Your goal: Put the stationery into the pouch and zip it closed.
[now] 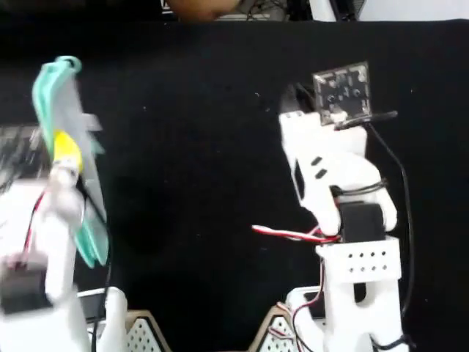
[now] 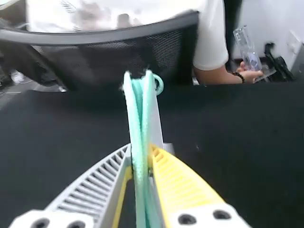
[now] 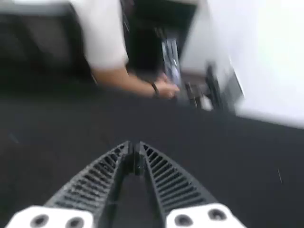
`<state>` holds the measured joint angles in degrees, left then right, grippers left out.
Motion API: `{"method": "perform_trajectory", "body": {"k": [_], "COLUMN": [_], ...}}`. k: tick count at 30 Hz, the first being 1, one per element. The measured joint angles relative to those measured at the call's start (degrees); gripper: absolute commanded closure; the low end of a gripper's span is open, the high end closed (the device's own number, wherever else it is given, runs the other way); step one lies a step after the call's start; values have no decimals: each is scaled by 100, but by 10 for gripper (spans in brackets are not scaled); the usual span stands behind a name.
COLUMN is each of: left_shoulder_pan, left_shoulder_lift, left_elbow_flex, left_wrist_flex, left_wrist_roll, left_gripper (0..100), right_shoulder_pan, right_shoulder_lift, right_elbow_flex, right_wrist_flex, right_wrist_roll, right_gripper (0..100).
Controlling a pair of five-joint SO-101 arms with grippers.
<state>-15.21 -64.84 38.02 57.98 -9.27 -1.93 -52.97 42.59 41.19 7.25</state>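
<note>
Left pincer (image 2: 141,153) is clamping the teal pouch (image 2: 142,107). We are seeing its pale ribbed finger (image 2: 111,171) and its yellow finger (image 2: 173,178) pressing on either face, jaws nearly together with only the pouch's thickness between them.

- Pouch is standing on edge in the grip, running away from the wrist toward a small teal loop (image 2: 157,84) at its far end. In the overhead picture it is sitting in the upper left of the frame, raised off the black tabletop (image 1: 190,183) and tilted.
- We are judging this edge-on, mid-body hold as a carrying or presenting grip: it is lifting the pouch where the other arm could get at its end. We cannot tell whether the zip is open or shut, nor what is inside.

Right pincer (image 3: 134,151) is closed, its dark ribbed tips meeting, with nothing between them. It is hanging above bare black cloth.

- Right arm (image 1: 330,169) is standing right of centre in the overhead picture, well apart from the pouch.
- We are reading the closed, empty jaws as a waiting posture. They would need to open before taking any stationery or a zip pull.

Task is looking unfinished from here: the pouch is in the air, and its closure is unconfirmed.
</note>
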Motion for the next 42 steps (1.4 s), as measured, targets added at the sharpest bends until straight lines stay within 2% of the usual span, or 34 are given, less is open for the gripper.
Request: {"method": "perform_trajectory", "body": {"k": [6, 8, 15, 19, 21, 26, 29, 37, 39, 42], "left_shoulder_pan": [114, 299, 1837, 2541, 2822, 3130, 3288, 3393, 3226, 2637], "left_shoulder_lift": [2444, 3226, 5354, 6171, 6505, 6884, 6848, 5723, 5292, 4492], "left_elbow_flex": [35, -325, -1169, -1679, -1837, -2136, -2549, -3842, -3982, -4000], "left_wrist_flex": [-1820, -2040, -2119, -2084, -2084, -2040, -1635, 299, 712, 1512], "left_wrist_roll": [-35, -44, 62, 167, 167, 220, 229, 229, 229, 53], "left_gripper": [949, 949, 945, 938, 897, 747, 705, 705, 762, 966], "right_shoulder_pan": [932, 1160, 1618, 1644, 1635, 1653, 1653, 1653, 1653, 1653], "right_shoulder_lift": [-765, -1178, -3209, -4431, -4923, -5046, -5046, -5046, -5046, -5046], "right_elbow_flex": [1512, 1873, 3086, 3982, 4440, 4862, 4905, 5029, 5169, 5407], "right_wrist_flex": [246, 343, 378, 378, 378, 782, 809, 862, 862, 870], "right_wrist_roll": [0, 0, 35, 677, 941, 1275, 1284, 1292, 1292, 1301], "right_gripper": [949, 949, 949, 949, 949, 949, 949, 952, 953, 953]}}
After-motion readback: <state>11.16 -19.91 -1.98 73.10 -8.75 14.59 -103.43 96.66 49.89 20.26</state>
